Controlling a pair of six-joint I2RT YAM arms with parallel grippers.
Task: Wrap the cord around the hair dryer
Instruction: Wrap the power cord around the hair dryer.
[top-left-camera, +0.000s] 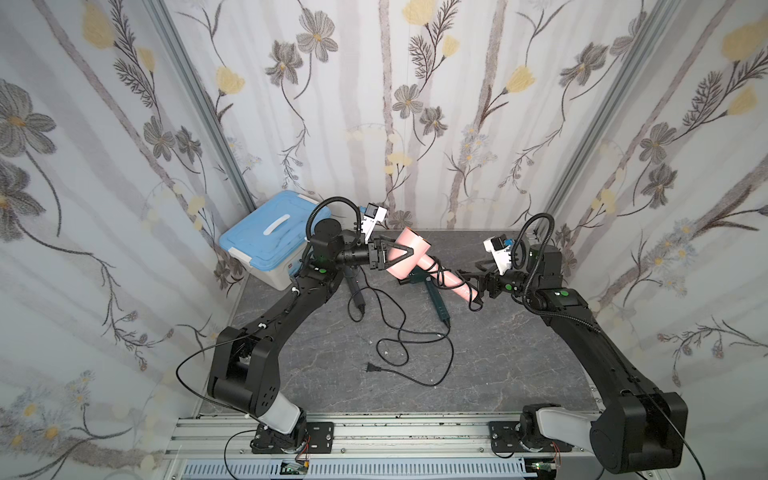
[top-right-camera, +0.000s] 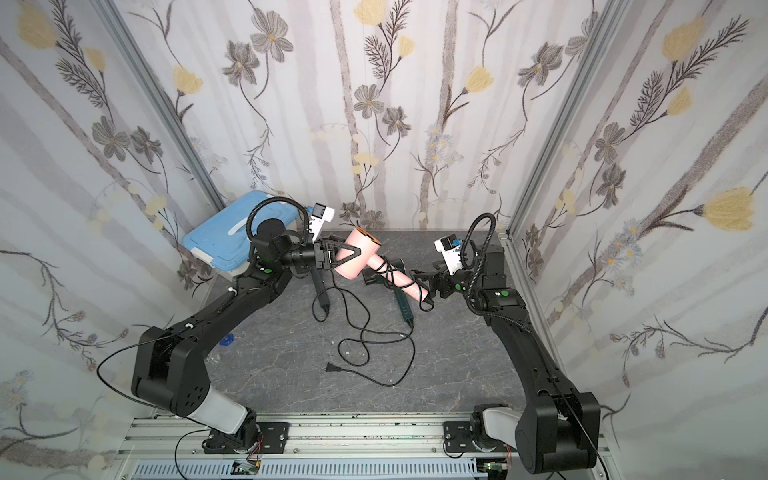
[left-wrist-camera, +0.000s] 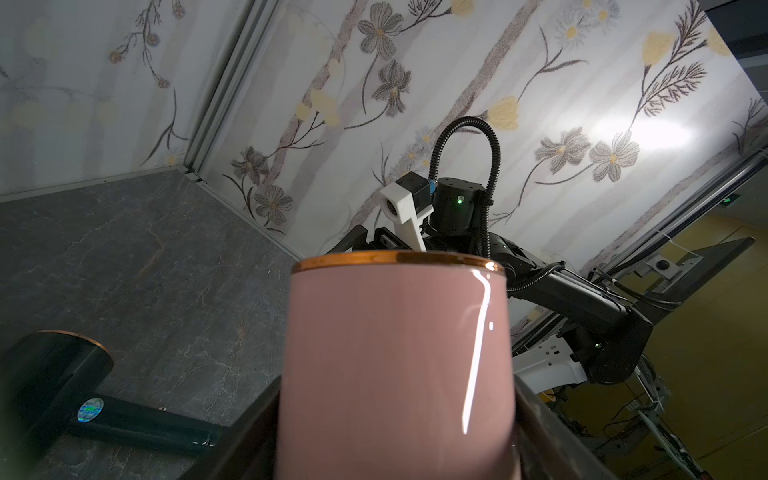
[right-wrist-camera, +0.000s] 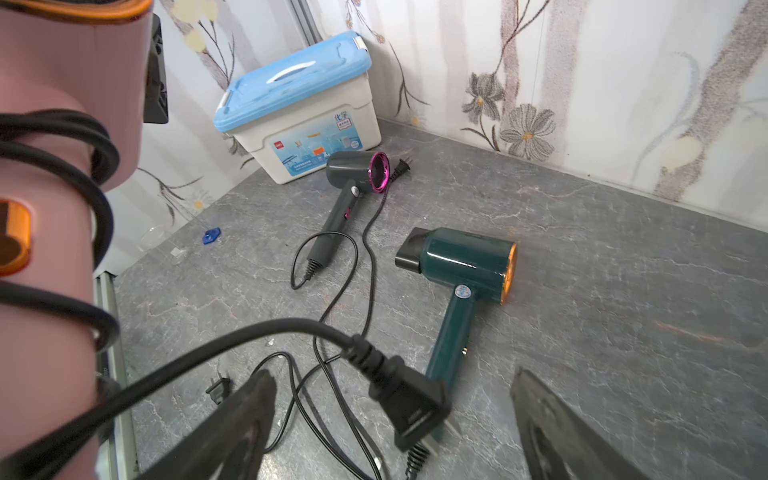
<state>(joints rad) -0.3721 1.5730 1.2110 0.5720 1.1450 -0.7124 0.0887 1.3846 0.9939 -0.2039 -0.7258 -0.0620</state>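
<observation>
L gripper (top-left-camera: 404, 253) was clamped on pink hair dryer (top-left-camera: 415, 244) barrel, holding it above table (top-left-camera: 498, 353) toward the back; cord (top-left-camera: 441, 274) was coiled round handle, plug (right-wrist-camera: 409, 399) hung btw R gripper (right-wrist-camera: 392, 374) jaws, spread wide

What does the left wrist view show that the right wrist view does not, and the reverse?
Only the left wrist view shows the right arm. Only the right wrist view shows the cord wound around the handle of the pink hair dryer, its plug between the jaws of the open right tool, the blue-lidded box and the grey dryer. Both show the pink hair dryer, the green dryer and the table.
</observation>
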